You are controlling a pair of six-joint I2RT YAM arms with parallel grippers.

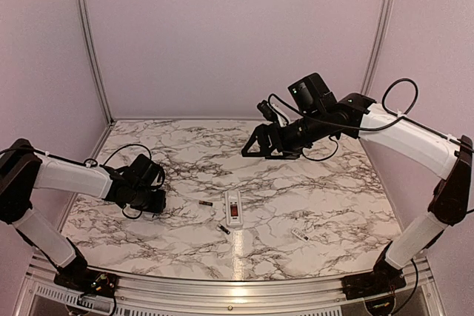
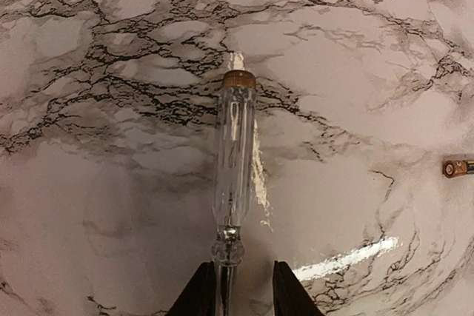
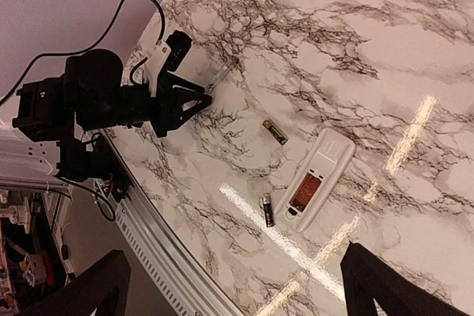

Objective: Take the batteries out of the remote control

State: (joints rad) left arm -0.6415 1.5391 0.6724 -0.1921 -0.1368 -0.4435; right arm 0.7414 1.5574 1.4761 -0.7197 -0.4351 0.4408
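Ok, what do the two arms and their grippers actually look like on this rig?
The left arm and the right arm have smooth white shell links with black joints and bases. Thin black cables loop along them. The left gripper and right gripper have black, wedge-shaped fingers. A small green light glows on the right wrist's black block.

1. The top external camera sits high behind the arm bases and looks forward and down over the whole marble tabletop (image 1: 318, 175) to the back wall.
2. The left wrist camera hangs low and close over the marble. It looks past the left gripper (image 2: 241, 266) along a clear-handled tool (image 2: 233, 160), and one of the batteries (image 2: 459, 167) clips its right edge.
3. The right wrist camera rides high at the far side and looks past the right gripper (image 3: 235, 249) back towards the near rail (image 3: 148, 234).
4. The top and right wrist views share the remote control (image 1: 234, 209) (image 3: 318, 179), both batteries and the left arm (image 1: 74, 175) (image 3: 96, 101).
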